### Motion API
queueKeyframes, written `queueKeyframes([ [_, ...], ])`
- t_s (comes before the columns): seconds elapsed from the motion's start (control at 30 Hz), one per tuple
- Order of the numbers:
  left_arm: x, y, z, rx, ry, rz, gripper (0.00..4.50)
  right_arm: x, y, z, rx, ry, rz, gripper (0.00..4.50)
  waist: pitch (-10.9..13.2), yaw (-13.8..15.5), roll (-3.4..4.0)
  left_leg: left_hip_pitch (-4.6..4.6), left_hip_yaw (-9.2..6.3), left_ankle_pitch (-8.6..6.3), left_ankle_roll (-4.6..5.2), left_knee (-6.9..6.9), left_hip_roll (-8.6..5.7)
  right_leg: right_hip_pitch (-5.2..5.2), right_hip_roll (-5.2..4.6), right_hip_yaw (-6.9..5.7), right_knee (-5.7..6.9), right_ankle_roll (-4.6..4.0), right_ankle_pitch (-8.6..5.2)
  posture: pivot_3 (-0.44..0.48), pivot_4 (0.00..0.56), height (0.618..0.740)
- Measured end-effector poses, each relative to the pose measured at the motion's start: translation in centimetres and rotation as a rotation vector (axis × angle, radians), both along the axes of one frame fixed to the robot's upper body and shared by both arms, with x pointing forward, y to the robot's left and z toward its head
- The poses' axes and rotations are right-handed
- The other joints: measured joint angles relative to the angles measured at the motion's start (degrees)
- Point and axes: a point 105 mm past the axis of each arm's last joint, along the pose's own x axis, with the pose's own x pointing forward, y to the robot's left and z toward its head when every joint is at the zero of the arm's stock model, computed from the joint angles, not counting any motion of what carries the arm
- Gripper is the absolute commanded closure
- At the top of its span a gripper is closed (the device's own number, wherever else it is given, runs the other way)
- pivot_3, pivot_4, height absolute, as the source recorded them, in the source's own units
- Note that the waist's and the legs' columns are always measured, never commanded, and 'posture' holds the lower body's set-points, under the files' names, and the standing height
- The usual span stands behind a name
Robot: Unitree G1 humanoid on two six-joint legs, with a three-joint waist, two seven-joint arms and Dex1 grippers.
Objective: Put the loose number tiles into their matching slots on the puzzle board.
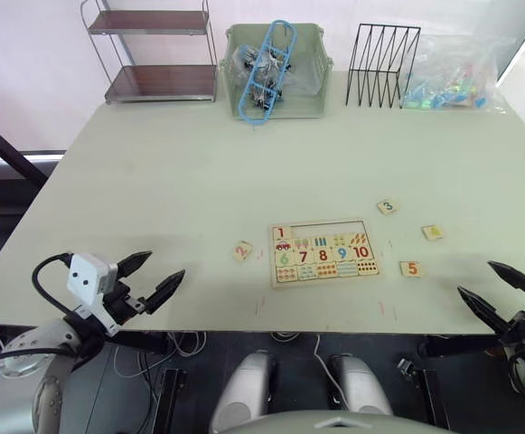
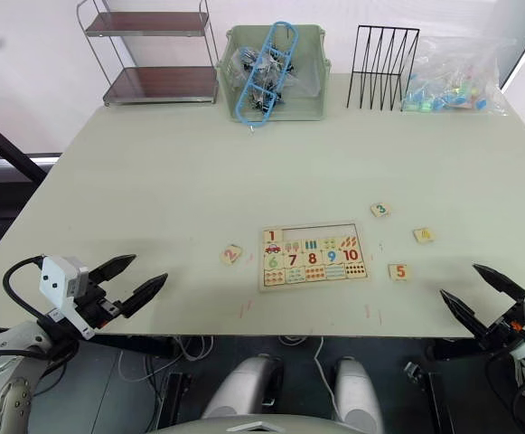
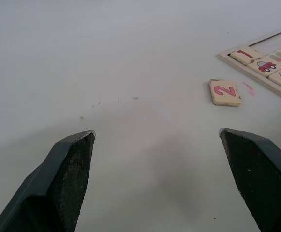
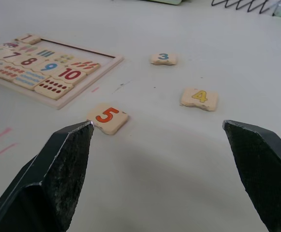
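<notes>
Head view: you see the puzzle board (image 1: 323, 252) at lower centre, tile 1 (image 1: 281, 232) seated; tiles 3 (image 1: 388, 207), 4 (image 1: 433, 232), 5 (image 1: 411, 268) lie to its right.

Left wrist view: your left gripper (image 3: 157, 145) gapes; tile 2 (image 3: 225, 92) lies beside the board.

Right wrist view: your right gripper (image 4: 159, 135) gapes.

Pale table (image 1: 154, 181); puzzle board (image 1: 323, 252); tiles (image 1: 410, 268)

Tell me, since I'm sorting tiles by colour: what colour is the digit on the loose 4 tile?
Yellow. The 4 tile shows best in the right wrist view.
</notes>
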Motion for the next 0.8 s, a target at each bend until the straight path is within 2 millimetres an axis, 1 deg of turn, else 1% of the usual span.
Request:
queueKeyframes([
  [0.2,0.08,-0.12,0.27,-0.026,-0.006,-0.009,0.14,0.16,-0.03,-0.23,0.008,0.006,0.016,0.0,0.0,-0.05,0.0,0.01,0.0,0.0,0.0,0.0,0.02,0.0,0.01,0.0,0.0,0.0,0.0,0.0,0.15,0.739],
  [0.33,0.16,-0.05,0.39,-0.027,-0.006,-0.012,0.14,0.55,0.48,-0.12,0.01,-0.002,0.044,0.0,0.0,-0.05,0.01,0.0,0.0,0.0,0.0,0.0,0.03,-0.01,0.03,0.0,0.0,0.0,0.0,0.0,0.15,0.739],
  [0.8,0.05,-0.06,0.24,-0.027,-0.002,-0.015,0.14,0.54,0.75,-0.04,0.008,-0.003,0.073,0.0,0.0,-0.04,0.01,0.0,0.0,-0.01,-0.01,0.0,0.03,-0.01,0.02,0.01,0.0,-0.01,0.0,0.0,0.15,0.739],
])
